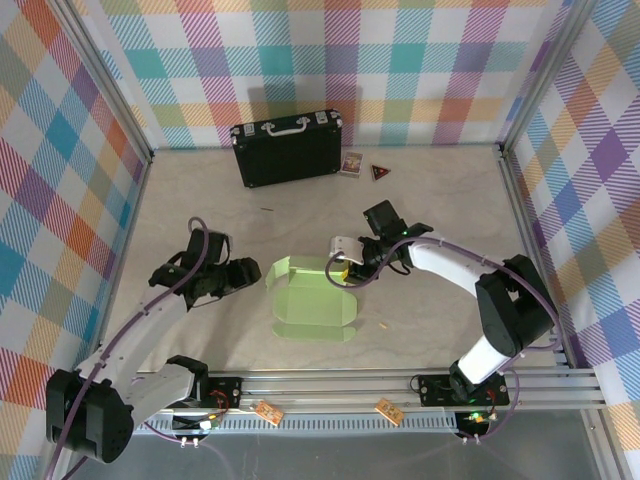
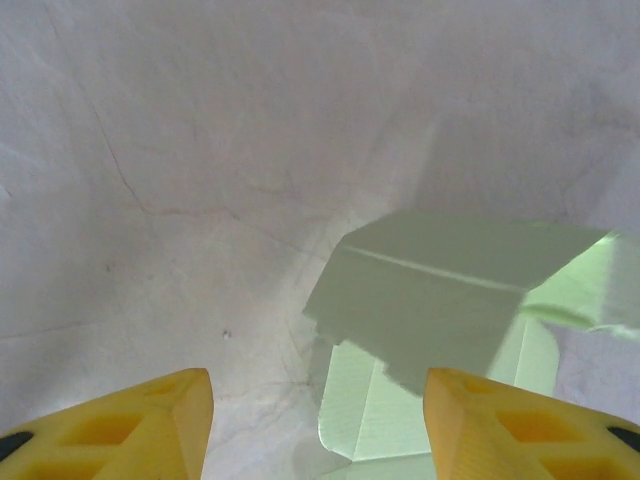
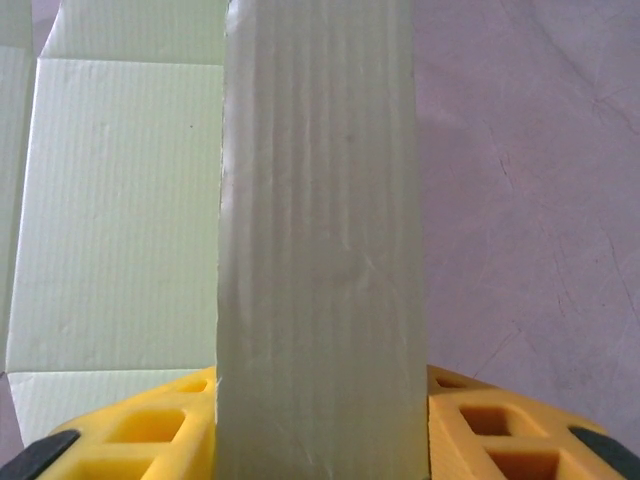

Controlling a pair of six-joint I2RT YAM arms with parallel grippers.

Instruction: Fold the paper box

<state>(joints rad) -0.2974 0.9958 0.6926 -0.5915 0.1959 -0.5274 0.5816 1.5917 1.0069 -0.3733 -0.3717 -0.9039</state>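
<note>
The paper box is a pale green creased cut-out lying flat in the middle of the table, with its side flaps lifted. My right gripper is at the box's right edge. In the right wrist view a raised flap stands upright between the yellow fingers and fills the gap, and my right gripper is part open. My left gripper is just left of the box. Its jaws are open in the left wrist view, with the box's left flap tilted up ahead of the fingertips and nothing gripped.
A black hard case with a metal handle stands at the back of the table. A small card and a dark triangular piece lie to its right. Chequered walls and metal rails enclose the table.
</note>
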